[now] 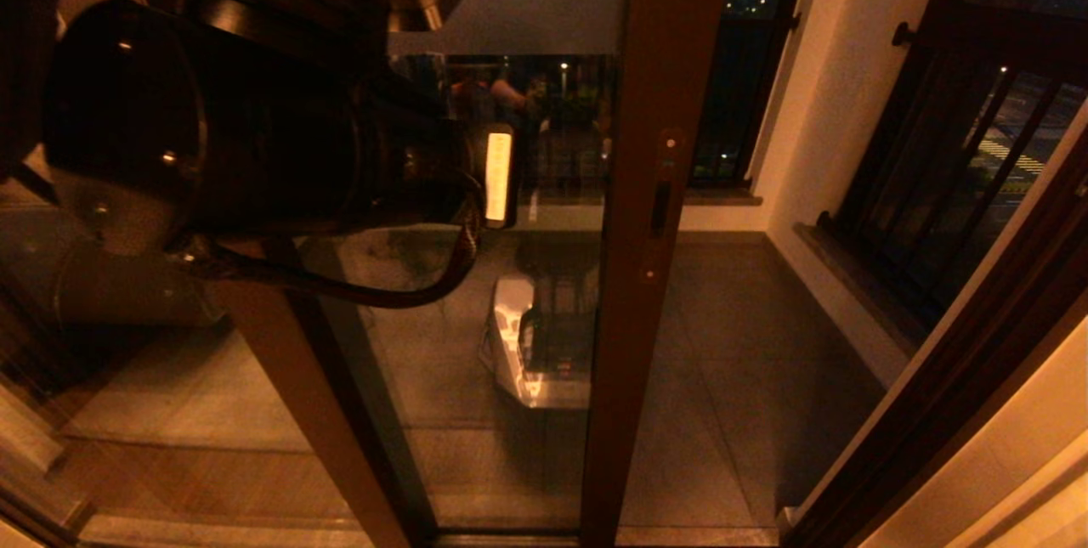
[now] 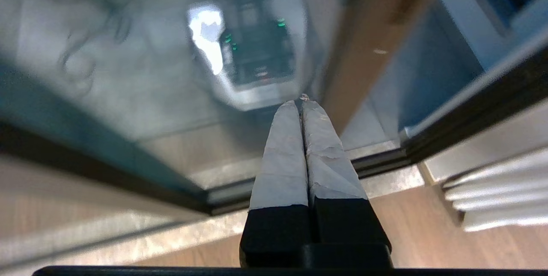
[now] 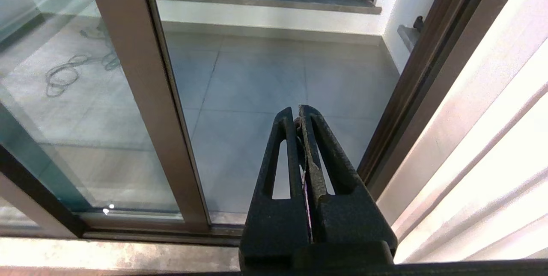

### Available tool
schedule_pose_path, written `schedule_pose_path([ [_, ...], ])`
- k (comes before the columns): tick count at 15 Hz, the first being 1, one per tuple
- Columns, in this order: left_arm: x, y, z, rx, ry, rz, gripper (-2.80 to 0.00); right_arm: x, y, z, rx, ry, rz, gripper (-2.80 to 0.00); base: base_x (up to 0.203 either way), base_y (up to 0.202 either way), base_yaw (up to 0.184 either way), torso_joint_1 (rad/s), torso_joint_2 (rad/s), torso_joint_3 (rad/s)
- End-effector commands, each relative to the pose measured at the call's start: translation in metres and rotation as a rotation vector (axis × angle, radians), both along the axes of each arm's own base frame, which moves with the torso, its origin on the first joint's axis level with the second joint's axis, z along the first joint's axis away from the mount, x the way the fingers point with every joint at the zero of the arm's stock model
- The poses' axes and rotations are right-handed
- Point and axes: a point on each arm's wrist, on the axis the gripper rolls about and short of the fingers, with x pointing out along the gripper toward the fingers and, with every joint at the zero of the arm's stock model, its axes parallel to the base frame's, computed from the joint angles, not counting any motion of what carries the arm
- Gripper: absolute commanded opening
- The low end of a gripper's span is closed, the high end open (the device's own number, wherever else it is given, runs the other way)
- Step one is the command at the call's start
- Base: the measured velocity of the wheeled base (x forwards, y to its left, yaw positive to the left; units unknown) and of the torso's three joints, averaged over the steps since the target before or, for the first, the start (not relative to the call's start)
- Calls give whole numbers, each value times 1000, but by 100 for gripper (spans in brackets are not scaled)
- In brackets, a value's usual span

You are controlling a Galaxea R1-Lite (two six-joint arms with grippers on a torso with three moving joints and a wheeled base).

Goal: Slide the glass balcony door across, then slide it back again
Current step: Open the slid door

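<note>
In the head view, the glass balcony door (image 1: 510, 276) stands mid-frame, its stile (image 1: 650, 234) running top to bottom with the handle slot (image 1: 660, 208) right of centre; the left arm (image 1: 212, 123) fills the upper left, so the slot lies to its right. In the left wrist view, the left gripper (image 2: 302, 100) is clenched on nothing, pointing at the glass, stile just beside its tips. In the right wrist view, the right gripper (image 3: 297, 113) hangs pressed together and empty, parked near the doorway's floor.

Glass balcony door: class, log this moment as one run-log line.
door: glass balcony door part open, gap on right | left gripper: fingers shut, empty, near door stile | right gripper: fingers shut, idle
</note>
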Motion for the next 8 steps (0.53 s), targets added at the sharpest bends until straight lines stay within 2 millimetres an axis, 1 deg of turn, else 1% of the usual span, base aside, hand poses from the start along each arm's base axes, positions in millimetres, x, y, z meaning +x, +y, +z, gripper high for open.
schedule_pose_path([
  [1,0,-32,-19,50,23,-57,-280,0,0,-1,-1,3,1,-280,0,0,0,0,0,0],
  [3,-2,-61,-33,63,17,-110,-280,0,0,-1,-1,3,2,-280,0,0,0,0,0,0],
  [6,7,-102,-47,52,-40,-106,-280,0,0,-1,-1,3,1,-280,0,0,0,0,0,0],
  [8,14,-120,-48,17,-68,-102,-280,0,0,-1,-1,3,1,-280,0,0,0,0,0,0],
])
